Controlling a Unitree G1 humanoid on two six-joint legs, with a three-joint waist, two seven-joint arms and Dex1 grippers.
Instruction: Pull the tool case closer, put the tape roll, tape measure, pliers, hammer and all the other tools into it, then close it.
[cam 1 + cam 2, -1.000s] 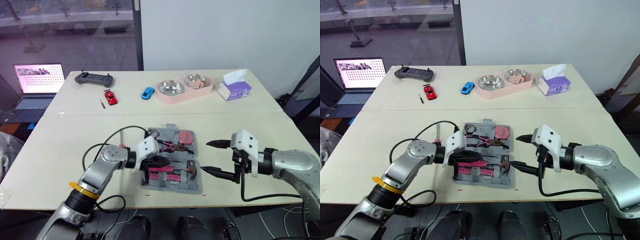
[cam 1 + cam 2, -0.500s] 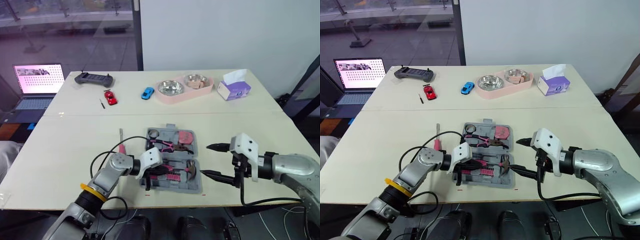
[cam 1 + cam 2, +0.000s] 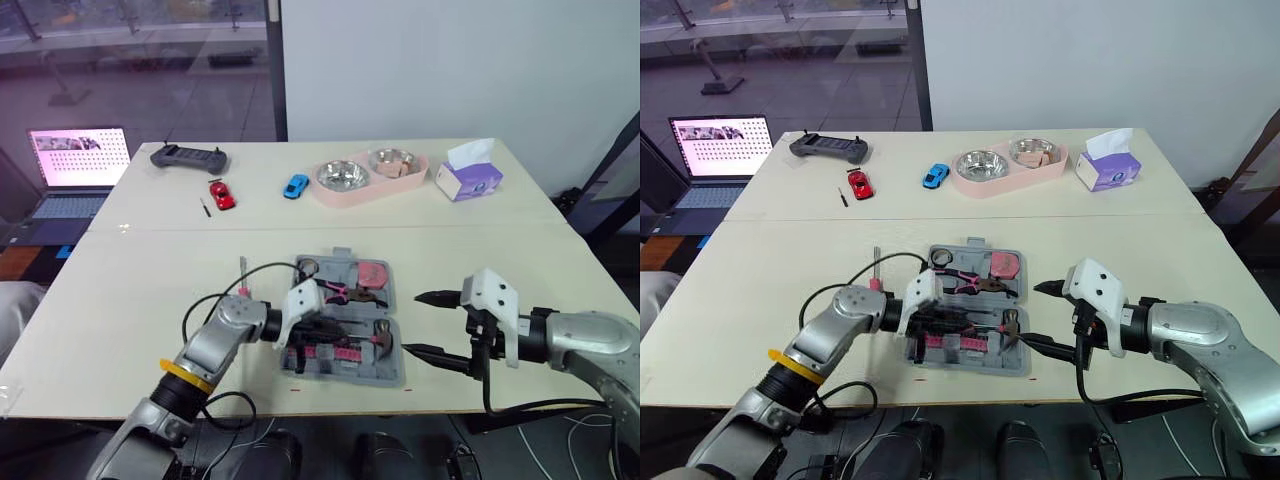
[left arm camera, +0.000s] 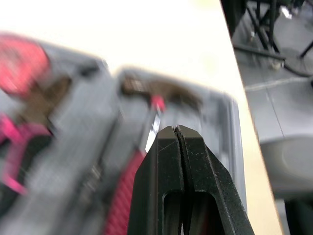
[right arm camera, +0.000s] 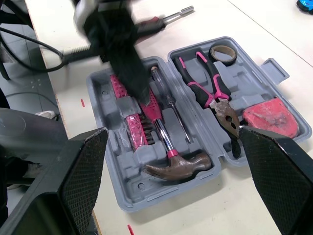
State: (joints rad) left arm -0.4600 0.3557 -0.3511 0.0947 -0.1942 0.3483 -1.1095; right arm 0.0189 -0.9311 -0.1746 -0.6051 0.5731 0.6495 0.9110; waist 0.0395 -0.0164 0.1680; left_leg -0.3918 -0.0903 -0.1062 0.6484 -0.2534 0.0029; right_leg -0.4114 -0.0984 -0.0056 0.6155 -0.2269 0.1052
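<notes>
The grey tool case (image 3: 390, 372) lies open on the near table (image 3: 130, 300), at the middle of its near edge, with both halves flat. In the far half, the tape roll (image 5: 222, 52) sits at the 9 o'clock end. The pink-handled pliers (image 5: 210, 93) lie in the middle, and the red tape measure (image 5: 270, 119) is at the 3 o'clock end. In the near half, the hammer (image 5: 181, 164) lies with its head toward 3 o'clock. Beside it are a thin dark screwdriver (image 5: 171, 110) and a pink bit holder (image 5: 136, 131). A pink-handled screwdriver (image 3: 243, 285) lies on the table outside the case, near it at about 10 o'clock.

The left gripper (image 4: 176, 128) is low over the near half of the case, toward its 9 o'clock end. Its fingers (image 4: 164, 166) are pressed together and nothing is between them. I cannot tell if they touch a tool.

The right gripper (image 3: 410, 322) hovers at 3 o'clock of the case, just beside its edge. Its fingers (image 3: 435, 296) are spread wide apart and hold nothing.

On the far table (image 3: 520, 205), a pink tray with two steel bowls (image 3: 405, 186) stands at 12 o'clock of the case. A tissue box (image 3: 468, 180) stands at 1 o'clock, and a blue toy car (image 3: 295, 185) and a red toy car (image 3: 221, 193) are at 11 o'clock.
</notes>
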